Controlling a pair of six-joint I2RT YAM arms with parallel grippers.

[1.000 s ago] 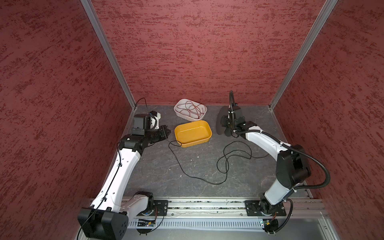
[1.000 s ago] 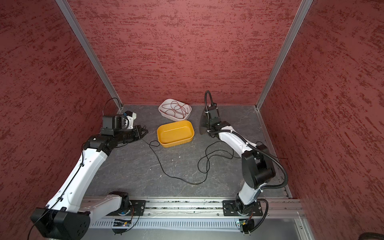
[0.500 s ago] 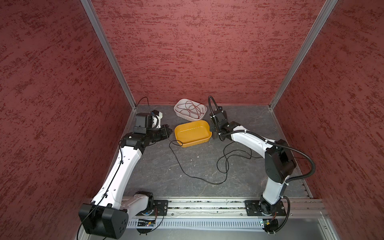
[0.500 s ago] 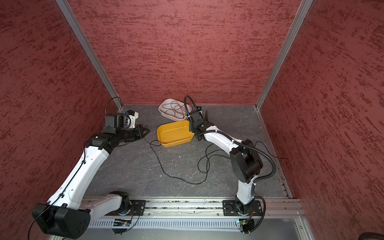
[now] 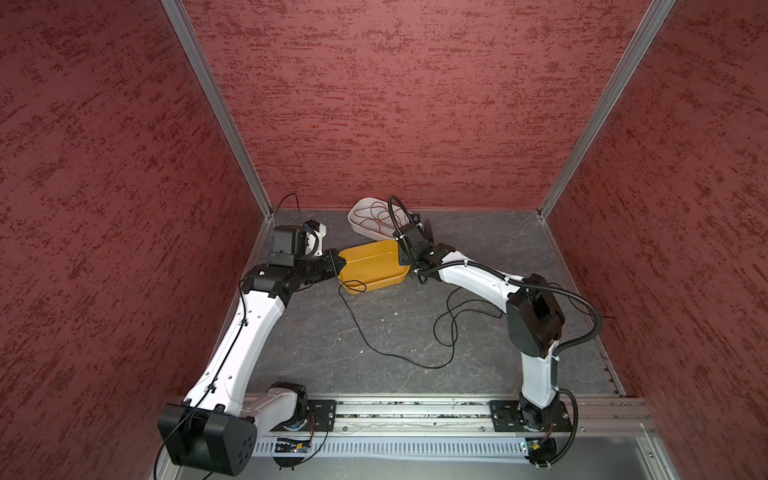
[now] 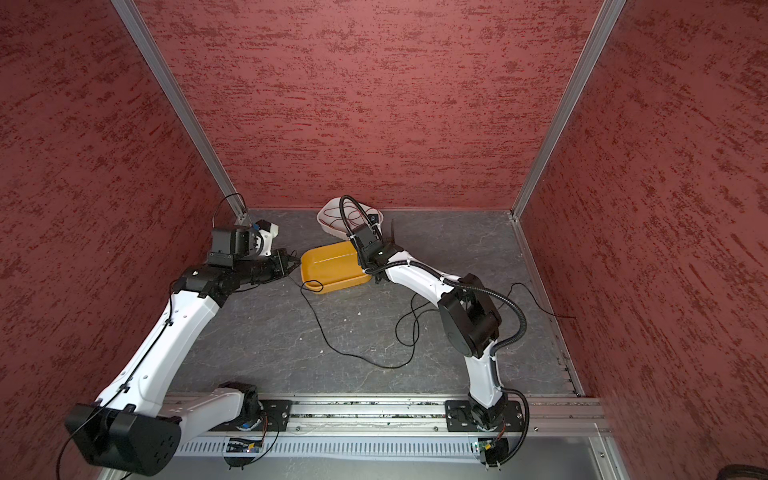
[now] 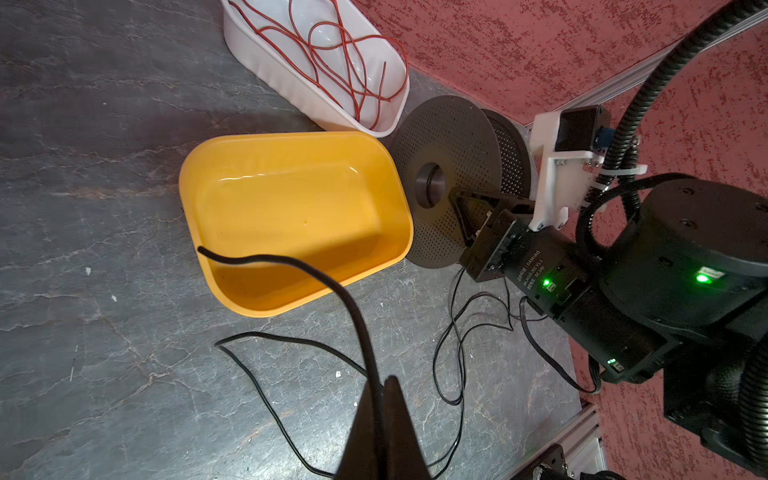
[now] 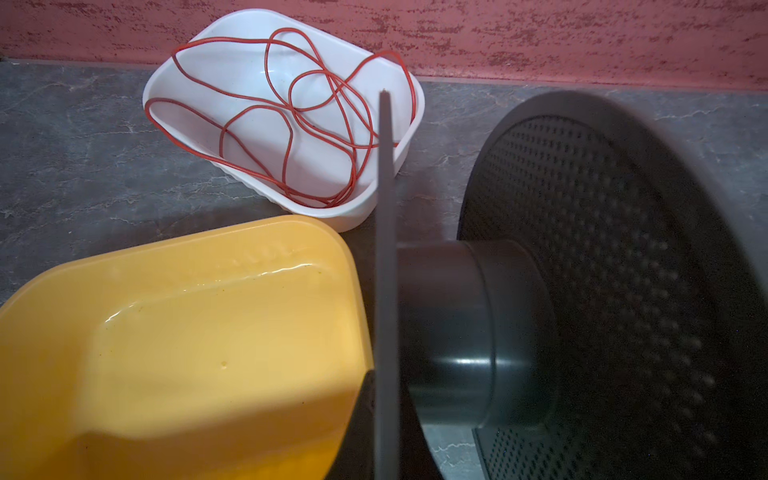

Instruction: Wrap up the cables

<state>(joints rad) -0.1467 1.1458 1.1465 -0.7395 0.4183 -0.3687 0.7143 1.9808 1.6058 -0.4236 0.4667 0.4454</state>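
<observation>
The left hand (image 7: 382, 386) is seen fully closed on the black cable (image 7: 266, 259), pinched a short way back from its free end. That end is carried ahead of the fingertips and hangs over the near rim of the yellow tub (image 7: 291, 137). The rest of the cable is left slack on the worktop (image 7: 104, 208), trailing from under the left hand in loose loops to beneath the right arm. The grip near the tip is judged to be chosen so that a short, steerable length can be offered to the spool (image 7: 449, 137).

The dark grey spool, with perforated flanges, is stood on edge directly in front of the right hand (image 7: 465, 203) and just beside the tub, so that its bare hub is left open to the left hand. The near flange is shown between the right hand's fingers. Whether it is gripped or merely straddled cannot be told. No cable has yet been laid on the hub, so the winding is judged not to have begun.

Beyond the right hand, a white tray (image 7: 270, 66) holding a loose red wire (image 8: 291, 109) is set against the back wall, clear of the work.

On the motor housing (image 7: 536, 270) behind the right hand, "DAMIAO" can be read. The smaller line beside it is too fine to be made out.
</observation>
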